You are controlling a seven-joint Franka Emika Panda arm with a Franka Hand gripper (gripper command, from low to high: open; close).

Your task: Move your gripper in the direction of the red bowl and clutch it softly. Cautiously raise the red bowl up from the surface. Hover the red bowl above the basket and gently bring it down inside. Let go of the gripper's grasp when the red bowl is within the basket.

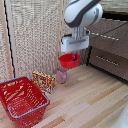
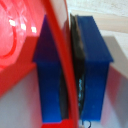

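My gripper (image 1: 74,56) is shut on the rim of the red bowl (image 1: 68,61) and holds it in the air, well above the wooden floor. In the wrist view the two blue fingers (image 2: 50,75) pinch the thin red bowl wall (image 2: 62,60) between them. The basket (image 1: 21,101), red with lattice sides and a blue-grey rim, stands on the floor at the exterior view's lower left, apart from the bowl and lower than it.
A pinkish cup (image 1: 61,75) stands on the floor just below the held bowl. A small orange-yellow box (image 1: 44,80) lies between the cup and the basket. A dark drawer cabinet (image 1: 110,47) is at the exterior view's right, and a curtain hangs behind.
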